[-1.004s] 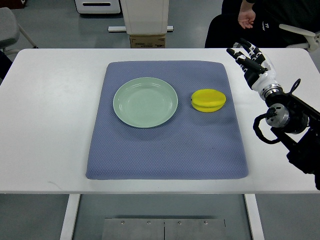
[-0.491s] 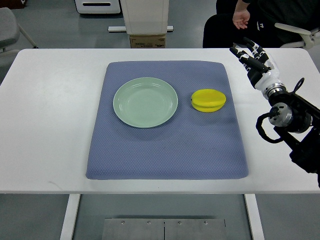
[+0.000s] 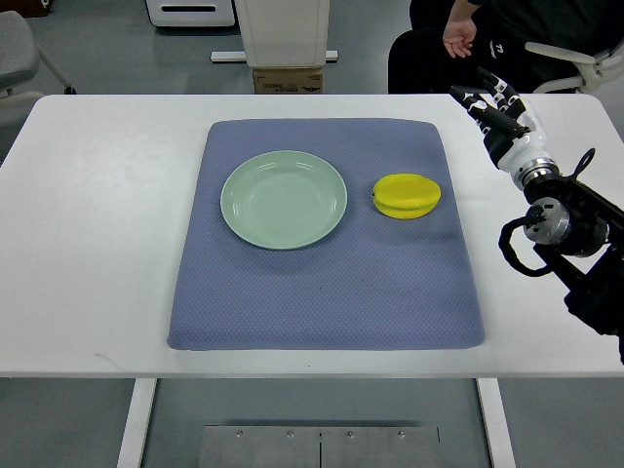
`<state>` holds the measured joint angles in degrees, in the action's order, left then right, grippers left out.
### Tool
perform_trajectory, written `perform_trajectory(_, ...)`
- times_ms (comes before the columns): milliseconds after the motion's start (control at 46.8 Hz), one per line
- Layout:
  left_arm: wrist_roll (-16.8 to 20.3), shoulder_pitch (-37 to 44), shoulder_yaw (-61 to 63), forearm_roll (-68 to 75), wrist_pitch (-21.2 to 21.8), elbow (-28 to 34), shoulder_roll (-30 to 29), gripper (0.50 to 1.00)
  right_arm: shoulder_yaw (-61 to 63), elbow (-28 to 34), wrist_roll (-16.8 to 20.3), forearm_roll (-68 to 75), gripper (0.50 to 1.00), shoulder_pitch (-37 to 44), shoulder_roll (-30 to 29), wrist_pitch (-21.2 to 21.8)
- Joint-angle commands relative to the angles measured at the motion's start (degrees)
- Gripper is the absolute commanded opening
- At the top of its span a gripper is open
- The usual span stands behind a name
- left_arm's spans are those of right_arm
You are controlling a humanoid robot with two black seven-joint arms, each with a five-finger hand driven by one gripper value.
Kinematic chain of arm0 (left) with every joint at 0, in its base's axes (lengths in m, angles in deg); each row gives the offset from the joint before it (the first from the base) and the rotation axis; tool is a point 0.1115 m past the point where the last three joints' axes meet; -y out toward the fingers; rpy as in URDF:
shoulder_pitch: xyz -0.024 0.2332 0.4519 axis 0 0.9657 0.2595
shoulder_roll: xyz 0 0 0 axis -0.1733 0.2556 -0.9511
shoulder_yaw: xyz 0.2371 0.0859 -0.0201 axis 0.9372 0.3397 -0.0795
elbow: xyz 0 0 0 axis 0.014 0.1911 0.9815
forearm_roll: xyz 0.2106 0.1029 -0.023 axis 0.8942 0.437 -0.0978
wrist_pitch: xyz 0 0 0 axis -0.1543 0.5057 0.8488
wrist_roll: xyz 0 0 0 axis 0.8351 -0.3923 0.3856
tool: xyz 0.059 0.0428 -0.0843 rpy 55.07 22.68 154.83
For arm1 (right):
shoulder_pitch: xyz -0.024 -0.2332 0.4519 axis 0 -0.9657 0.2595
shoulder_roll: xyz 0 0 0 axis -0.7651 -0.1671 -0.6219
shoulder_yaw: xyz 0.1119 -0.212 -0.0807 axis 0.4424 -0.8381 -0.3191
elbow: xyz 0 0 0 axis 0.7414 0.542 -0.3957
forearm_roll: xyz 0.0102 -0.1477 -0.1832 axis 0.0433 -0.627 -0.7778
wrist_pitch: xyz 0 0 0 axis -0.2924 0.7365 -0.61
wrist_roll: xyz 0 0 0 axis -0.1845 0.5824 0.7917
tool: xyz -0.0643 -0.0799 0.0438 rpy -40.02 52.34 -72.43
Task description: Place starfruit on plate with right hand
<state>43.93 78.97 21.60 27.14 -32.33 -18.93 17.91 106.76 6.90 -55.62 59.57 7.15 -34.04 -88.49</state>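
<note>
Here, the right hand (image 3: 497, 115) was seen in the upper right of the frame, raised over the white table (image 3: 97, 224) with its fingers (image 3: 480, 101) spread and nothing held. Its arm was traced down to the right edge, past a black wrist joint with looped cabling. The starfruit (image 3: 407, 195) was found just right of centre, lying on the blue mat (image 3: 322, 292), well apart from the hand. The pale green plate (image 3: 284, 199) was set just left of the fruit, near but not touching it, also on the mat. A seated person's hand (image 3: 458, 37) was glimpsed at the top right, beyond the table.
</note>
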Motion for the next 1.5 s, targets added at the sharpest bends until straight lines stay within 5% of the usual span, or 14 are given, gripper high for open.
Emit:
perform_trajectory(0, 0.0, 0.0, 0.0, 0.0, 0.0, 0.0, 0.0, 1.000, 0.1, -0.2, -2.3, 0.0, 1.000, 0.0, 0.0, 0.0)
perform_trajectory(192, 0.0, 0.0, 0.0, 0.0, 0.0, 0.0, 0.0, 1.000, 0.0, -0.8, -7.2, 0.1, 1.000, -3.5, -0.7, 0.0)
perform_trajectory(684, 0.0, 0.0, 0.0, 0.0, 0.0, 0.0, 0.0, 1.000, -0.1, -13.5, -8.1, 0.1, 1.000, 0.6, -3.8, 0.0)
perform_trajectory(1004, 0.0, 0.0, 0.0, 0.0, 0.0, 0.0, 0.0, 1.000, -5.0, -5.8, -10.0, -1.0, 1.000, 0.8, -2.5, 3.1)
perform_trajectory(1282, 0.0, 0.0, 0.0, 0.0, 0.0, 0.0, 0.0, 1.000, -15.6, 7.1, -10.1, -9.4, 1.000, 0.7, 6.3, 3.1)
perform_trajectory(1474, 0.0, 0.0, 0.1, 0.0, 0.0, 0.0, 0.0, 1.000, -21.8, 10.7, -10.0, -17.2, 1.000, 2.3, 11.1, 2.3)
